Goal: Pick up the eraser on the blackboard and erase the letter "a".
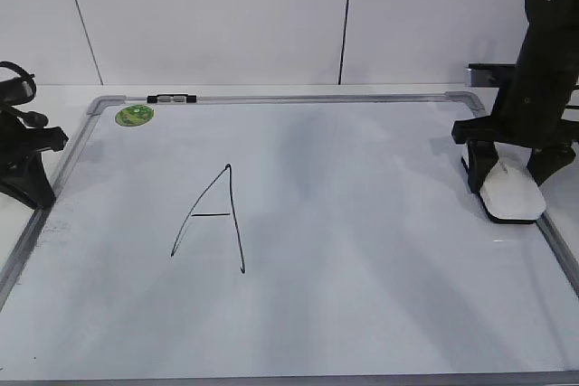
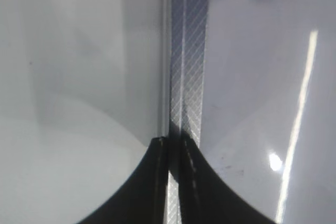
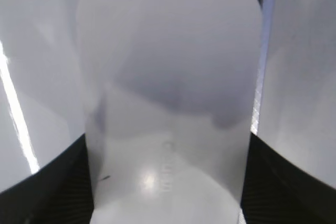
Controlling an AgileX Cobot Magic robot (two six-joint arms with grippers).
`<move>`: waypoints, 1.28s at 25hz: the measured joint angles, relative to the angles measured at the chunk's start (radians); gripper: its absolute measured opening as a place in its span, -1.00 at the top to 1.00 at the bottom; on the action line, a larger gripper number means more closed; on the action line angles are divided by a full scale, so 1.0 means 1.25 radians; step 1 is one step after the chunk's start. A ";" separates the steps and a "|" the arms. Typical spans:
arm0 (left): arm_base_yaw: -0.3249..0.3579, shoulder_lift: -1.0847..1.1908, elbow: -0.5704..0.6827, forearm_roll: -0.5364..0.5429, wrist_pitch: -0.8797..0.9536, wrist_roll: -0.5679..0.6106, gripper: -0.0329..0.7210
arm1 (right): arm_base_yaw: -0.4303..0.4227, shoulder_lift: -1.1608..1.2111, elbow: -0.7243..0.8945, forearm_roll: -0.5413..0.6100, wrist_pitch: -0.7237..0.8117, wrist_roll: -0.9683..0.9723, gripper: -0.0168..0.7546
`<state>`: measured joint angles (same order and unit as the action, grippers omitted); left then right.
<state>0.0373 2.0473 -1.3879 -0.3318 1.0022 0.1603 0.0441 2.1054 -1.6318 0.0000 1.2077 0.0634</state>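
The blackboard (image 1: 362, 223) is a large white board with a grey frame, lying flat. The white eraser (image 1: 512, 194) lies at its right edge. My right gripper (image 1: 508, 171) stands over it with one finger against each long side. In the right wrist view the eraser (image 3: 168, 87) fills the space between the fingers (image 3: 168, 182), still resting on the board. My left gripper (image 1: 36, 189) is shut and empty over the board's left frame (image 2: 186, 51). No small letter "a" shows; only a large uppercase "A" (image 1: 213, 219) is drawn left of centre.
A small black-and-white marker (image 1: 172, 98) lies on the top frame. A round green sticker (image 1: 134, 115) sits in the far left corner. A white wall stands close behind the board. A grey box edge (image 1: 488, 70) shows behind the right arm.
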 joint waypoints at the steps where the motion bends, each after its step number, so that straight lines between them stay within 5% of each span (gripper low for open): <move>1: 0.000 0.000 0.000 0.000 0.000 0.000 0.87 | 0.000 0.000 0.000 0.000 0.000 0.000 -0.44; 6: 0.000 0.000 0.000 -0.002 0.000 0.000 0.87 | 0.000 0.000 0.000 0.000 0.001 0.000 -0.48; 11: 0.001 0.000 0.000 -0.002 0.000 0.000 0.87 | 0.000 0.000 -0.002 0.000 0.001 -0.003 -0.73; 20: 0.001 0.000 0.000 -0.003 0.000 0.000 0.84 | 0.000 0.000 -0.028 0.000 0.003 -0.004 -0.76; 32: 0.003 -0.054 0.000 0.041 0.013 -0.011 0.09 | 0.000 0.000 -0.036 0.000 0.004 -0.004 -0.76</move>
<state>0.0411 1.9802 -1.3879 -0.2801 1.0183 0.1468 0.0441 2.1054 -1.6761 0.0000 1.2132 0.0581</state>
